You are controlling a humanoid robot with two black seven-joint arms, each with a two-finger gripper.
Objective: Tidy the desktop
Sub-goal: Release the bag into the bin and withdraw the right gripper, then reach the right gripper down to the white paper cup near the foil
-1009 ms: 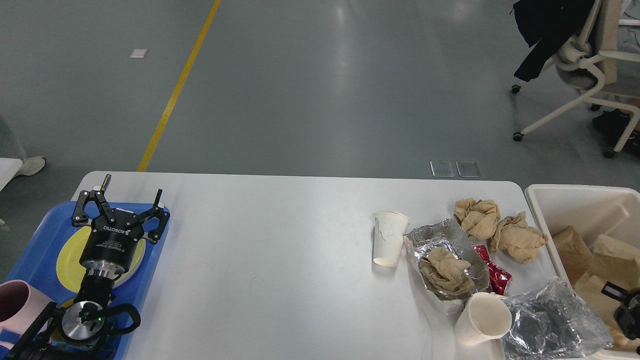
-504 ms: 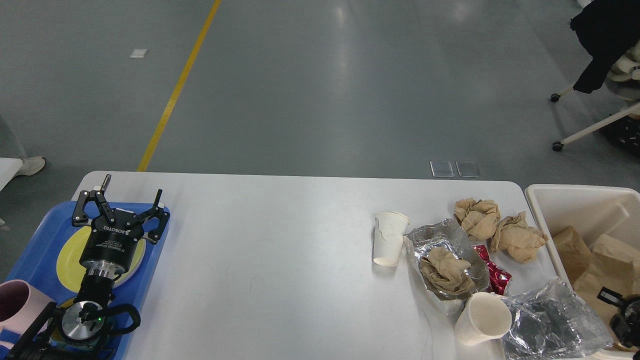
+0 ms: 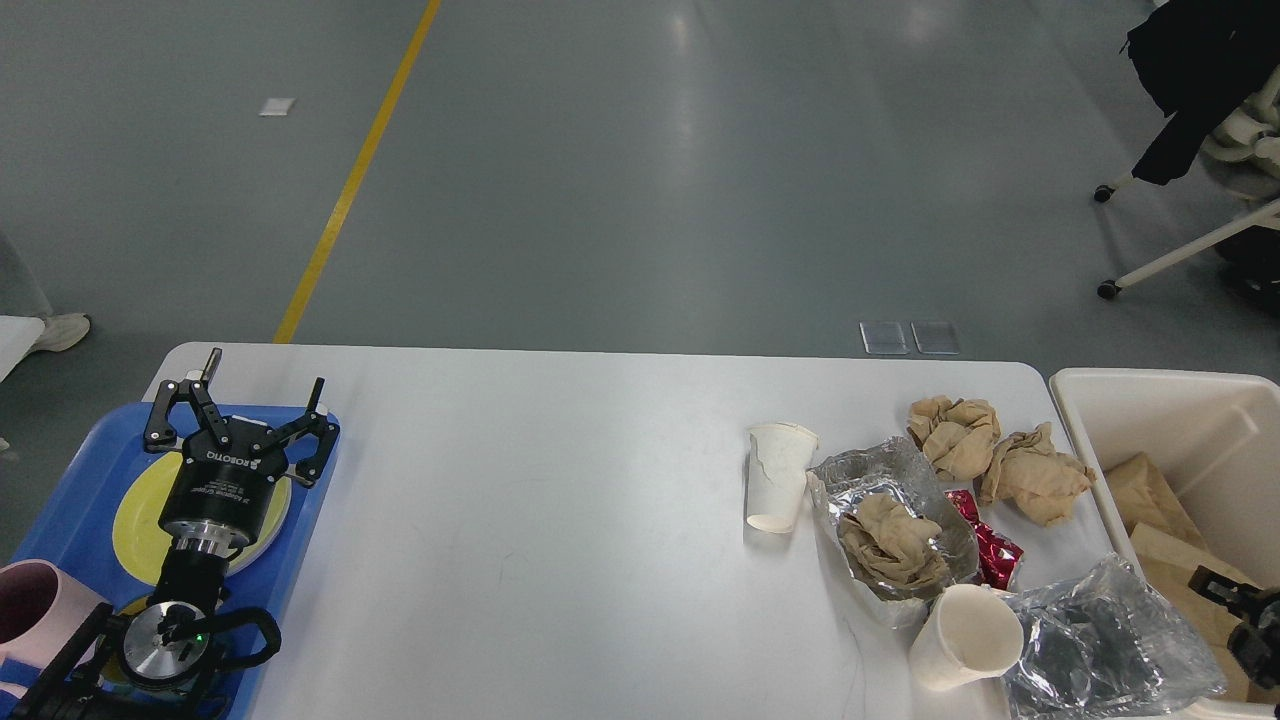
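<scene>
The white desktop [image 3: 560,500] carries litter at its right end: an upright white paper cup [image 3: 778,478], a second paper cup [image 3: 965,635] on its side, crumpled foil [image 3: 880,465] holding a brown paper wad [image 3: 890,540], two brown paper balls [image 3: 955,432] [image 3: 1035,472], a red wrapper [image 3: 992,552] and a crumpled clear plastic bag [image 3: 1100,640]. My left gripper [image 3: 266,375] is open and empty above the blue tray's far edge. My right gripper [image 3: 1225,595] shows only as a dark tip over the cream bin; its fingers cannot be told apart.
The blue tray [image 3: 70,470] at the left edge holds a yellow plate [image 3: 135,510] and a pink mug [image 3: 30,605]. The cream bin [image 3: 1150,395] beside the table's right end holds brown paper [image 3: 1145,490]. An office chair [image 3: 1200,240] stands far right.
The brown paper in the bin has sunk lower. My right gripper has shifted slightly up and left. The chair in the background has moved right. My left arm has not moved.
</scene>
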